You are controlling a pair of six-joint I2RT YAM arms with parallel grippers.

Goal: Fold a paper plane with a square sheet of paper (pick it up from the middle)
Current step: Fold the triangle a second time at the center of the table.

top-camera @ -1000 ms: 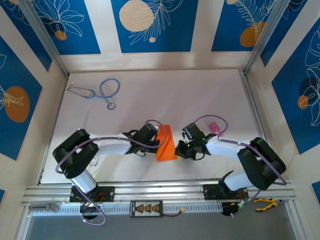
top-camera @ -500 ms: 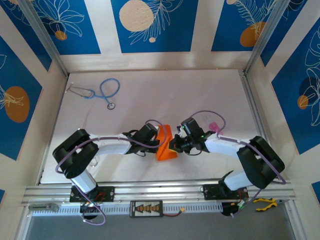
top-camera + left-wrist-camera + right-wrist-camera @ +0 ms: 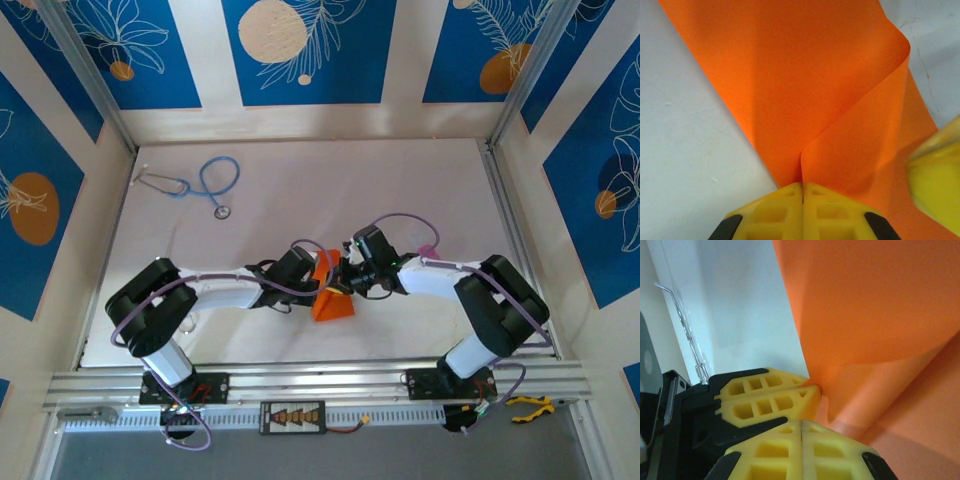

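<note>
The left gripper (image 3: pixel 802 187) has its yellow fingertips pressed together on the thin bright orange square sheet of paper (image 3: pixel 790 85): a soft bend in the sheet runs straight down into the seam between them at 6 o'clock of the left wrist view. A flap curls over from 1 o'clock. The right gripper (image 3: pixel 802 429) is also shut tight and sits hard against the orange surface. Whether it actually has any paper caught between its pads I cannot tell, since its seam looks bare in its own camera. From above, the two grippers meet nose to nose over the sheet (image 3: pixel 332 300), the left one at its 10 o'clock and the right one at its 1 o'clock. The sheet sits toward 6 o'clock of the middle of the white table (image 3: pixel 330 190). A blue tube stethoscope (image 3: pixel 210 182) lies well apart at 10 o'clock, and a small pink object (image 3: pixel 428 248) sits near the right arm at about 2 o'clock of the sheet. As for progress, I judge this an early stage: the paper is doubled and bowed, and the bends look rounded rather than pressed flat. There is no narrow pointed dart shape. The nose folds, wing folds and firm creasing all seem left to do.
</note>
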